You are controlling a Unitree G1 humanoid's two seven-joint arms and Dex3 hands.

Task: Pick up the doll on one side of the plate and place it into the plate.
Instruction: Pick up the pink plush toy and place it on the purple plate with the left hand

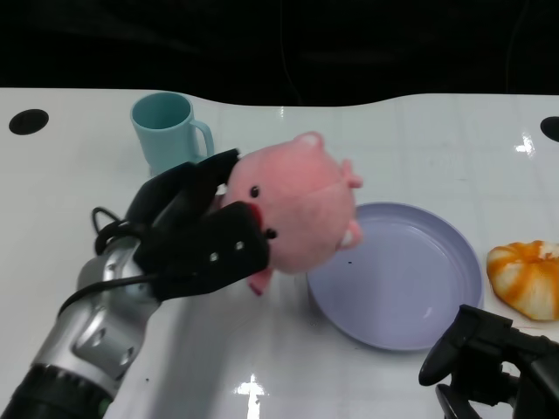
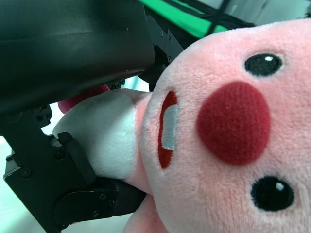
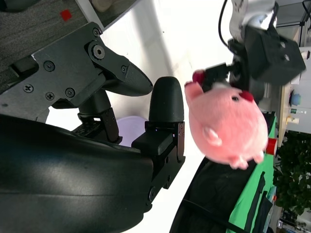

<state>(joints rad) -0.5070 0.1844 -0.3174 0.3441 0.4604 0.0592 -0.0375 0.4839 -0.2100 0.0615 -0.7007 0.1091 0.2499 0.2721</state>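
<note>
My left hand (image 1: pixel 196 231) grips a pink plush pig doll (image 1: pixel 301 205) and holds it in the air, just left of the lavender plate (image 1: pixel 445 305) and over its left rim. The left wrist view is filled by the doll's face (image 2: pixel 233 126), with black fingers (image 2: pixel 58 184) wrapped around its white-bellied body. In the right wrist view the doll (image 3: pixel 226 124) hangs from my left hand (image 3: pixel 262 53). My right hand (image 1: pixel 489 358) hovers at the near right of the plate, fingers closed and holding nothing; its fingers (image 3: pixel 165 111) show close up with the plate (image 3: pixel 131 128) behind them.
A teal mug (image 1: pixel 166 127) stands at the back left, behind my left hand. An orange pumpkin-shaped plush (image 1: pixel 528 279) lies right of the plate. Black holes mark the white table at the far left (image 1: pixel 28 120) and far right.
</note>
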